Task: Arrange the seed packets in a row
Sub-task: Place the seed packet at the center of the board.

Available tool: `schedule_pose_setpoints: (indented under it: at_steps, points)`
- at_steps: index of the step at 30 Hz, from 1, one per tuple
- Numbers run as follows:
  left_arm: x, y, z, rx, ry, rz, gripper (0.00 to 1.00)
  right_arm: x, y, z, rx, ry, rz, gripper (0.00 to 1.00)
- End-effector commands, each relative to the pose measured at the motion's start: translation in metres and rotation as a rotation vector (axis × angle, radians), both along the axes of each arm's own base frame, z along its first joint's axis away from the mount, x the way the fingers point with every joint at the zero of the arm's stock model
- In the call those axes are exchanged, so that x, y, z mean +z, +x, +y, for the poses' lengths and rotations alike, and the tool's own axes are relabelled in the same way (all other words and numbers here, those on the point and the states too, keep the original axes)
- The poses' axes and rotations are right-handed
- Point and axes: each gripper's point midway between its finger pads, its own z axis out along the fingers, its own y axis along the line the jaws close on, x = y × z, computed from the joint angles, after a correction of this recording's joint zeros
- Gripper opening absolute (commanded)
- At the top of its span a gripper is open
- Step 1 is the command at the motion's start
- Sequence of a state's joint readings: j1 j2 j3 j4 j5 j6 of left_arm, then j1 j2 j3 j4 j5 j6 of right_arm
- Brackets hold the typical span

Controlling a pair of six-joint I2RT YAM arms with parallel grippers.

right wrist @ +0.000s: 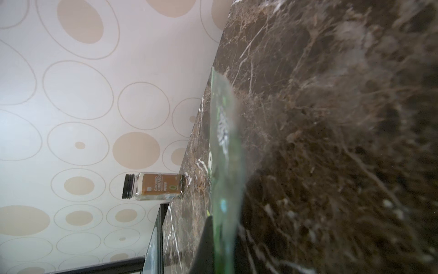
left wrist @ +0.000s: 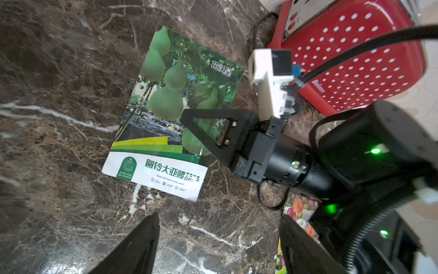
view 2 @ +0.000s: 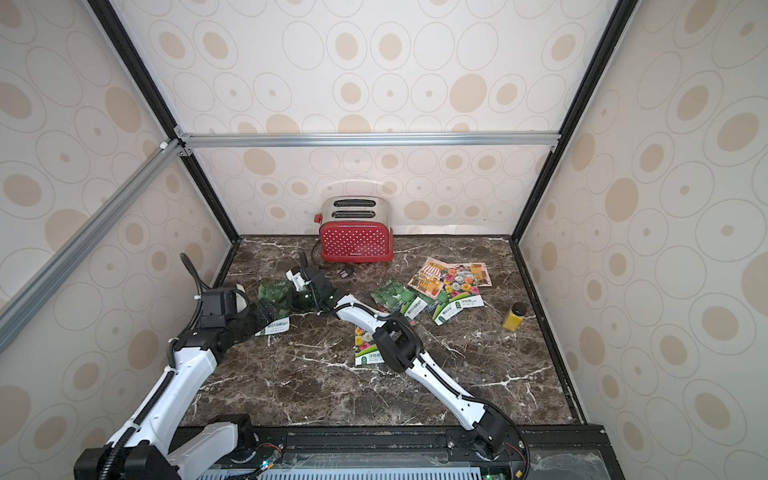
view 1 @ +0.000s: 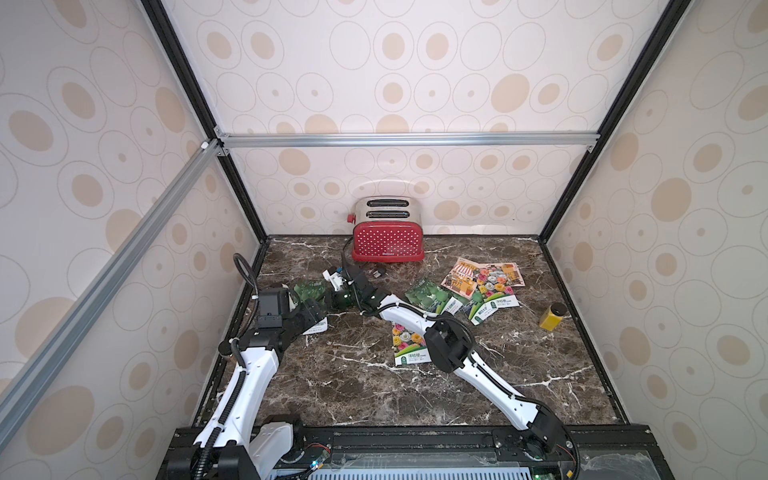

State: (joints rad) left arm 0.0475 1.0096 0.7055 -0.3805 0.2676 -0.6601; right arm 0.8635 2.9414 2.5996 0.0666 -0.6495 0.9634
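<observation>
A green gourd seed packet lies at the left of the marble top. My right gripper reaches across and is shut on its edge; the right wrist view shows the packet edge-on between the jaws. My left gripper stands open just short of the packet's white end, with only marble between its fingers. A second gourd packet lies mid-table. A flower packet sits partly under my right arm. Several overlapping flower and awning-shop packets lie back right.
A red polka-dot toaster stands at the back wall, its black cord running toward the right wrist. A small yellow jar with a dark lid stands near the right edge. Patterned walls enclose three sides.
</observation>
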Motion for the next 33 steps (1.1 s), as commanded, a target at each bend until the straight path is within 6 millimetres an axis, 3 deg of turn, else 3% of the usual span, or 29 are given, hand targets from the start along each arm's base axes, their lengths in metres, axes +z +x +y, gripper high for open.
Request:
schedule_pose_setpoints:
  at_steps: [1, 6, 21, 25, 27, 29, 33]
  points:
    - [-0.003, -0.004, 0.000, -0.006, -0.007, -0.001, 0.81, 0.018, 0.003, 0.014, -0.064, 0.071, -0.007, 0.00]
    - [-0.007, -0.007, 0.002, 0.021, -0.020, -0.012, 0.81, 0.013, -0.002, 0.025, -0.105, 0.075, -0.018, 0.00]
    - [-0.011, -0.009, -0.002, -0.017, -0.012, -0.004, 0.83, -0.018, 0.011, 0.021, -0.203, 0.007, 0.012, 0.00]
    - [-0.011, -0.009, -0.003, -0.020, -0.014, -0.006, 0.83, -0.028, 0.012, 0.020, -0.223, -0.007, 0.038, 0.10]
    - [-0.009, -0.008, -0.002, -0.024, -0.007, -0.008, 0.84, -0.031, 0.012, 0.018, -0.229, -0.024, 0.039, 0.30]
    - [-0.010, -0.008, -0.002, -0.030, -0.002, -0.003, 0.84, -0.033, 0.011, 0.017, -0.225, -0.044, 0.036, 0.35]
    - [-0.013, -0.005, -0.002, -0.042, 0.008, 0.009, 0.85, -0.032, 0.010, 0.014, -0.219, -0.081, 0.037, 0.61]
